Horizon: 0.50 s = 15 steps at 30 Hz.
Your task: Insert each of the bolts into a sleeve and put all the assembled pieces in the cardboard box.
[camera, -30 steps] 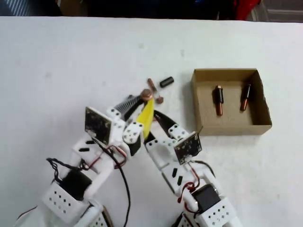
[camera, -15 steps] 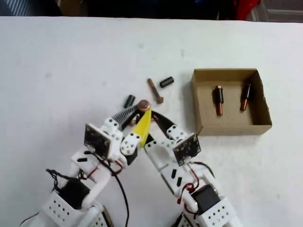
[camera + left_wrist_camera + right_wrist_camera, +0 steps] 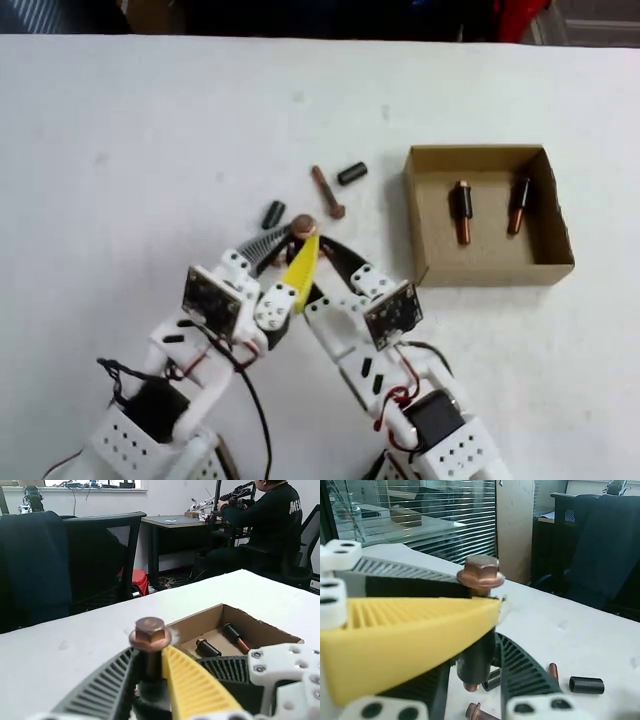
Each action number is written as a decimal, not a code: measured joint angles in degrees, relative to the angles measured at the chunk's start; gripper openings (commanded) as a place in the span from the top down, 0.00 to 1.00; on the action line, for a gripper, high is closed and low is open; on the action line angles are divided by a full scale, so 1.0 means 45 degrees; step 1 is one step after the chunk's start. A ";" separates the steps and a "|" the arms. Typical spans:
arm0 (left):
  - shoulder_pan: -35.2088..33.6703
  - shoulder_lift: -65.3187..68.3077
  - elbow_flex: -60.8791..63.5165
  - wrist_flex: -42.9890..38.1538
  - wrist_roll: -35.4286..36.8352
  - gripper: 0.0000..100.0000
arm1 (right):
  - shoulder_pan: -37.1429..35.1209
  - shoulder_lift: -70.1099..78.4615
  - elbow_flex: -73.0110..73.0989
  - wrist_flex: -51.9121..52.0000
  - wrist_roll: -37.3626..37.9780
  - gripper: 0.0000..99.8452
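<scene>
A loose sleeve (image 3: 273, 214) lies on the table (image 3: 150, 120), just beside my left pincer (image 3: 150, 654). That pincer's grey and yellow fingers clamp a bolt (image 3: 149, 634) upright, copper head on top. My right pincer (image 3: 476, 672) meets it from the other side. Its black fingers are closed on a dark sleeve (image 3: 475, 655) that surrounds the bolt's shaft. Farther right lie a bare bolt (image 3: 326, 192) and a second loose sleeve (image 3: 351, 173), near each other but apart. At the right stands the cardboard box (image 3: 480, 153), with one assembled piece (image 3: 463, 212) and another assembled piece (image 3: 518, 205) inside, side by side.
</scene>
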State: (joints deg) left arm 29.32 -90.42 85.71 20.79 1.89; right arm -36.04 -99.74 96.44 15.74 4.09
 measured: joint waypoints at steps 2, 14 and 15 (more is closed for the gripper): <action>-0.0156 -0.0156 -0.0020 0.0352 0.0020 0.81 | 0.0020 0.0020 0.0000 0.0000 0.0000 0.98; -0.0371 -0.0195 -0.0020 0.0664 0.0352 0.79 | 0.0078 0.0020 0.0000 0.0020 0.0020 0.98; -0.0371 -0.0195 -0.0039 0.0664 0.0352 0.79 | 0.0078 0.0020 0.0000 0.0020 0.0020 0.98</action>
State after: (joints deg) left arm 27.65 -91.30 85.54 23.78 3.47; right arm -35.69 -99.65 96.44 15.82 4.18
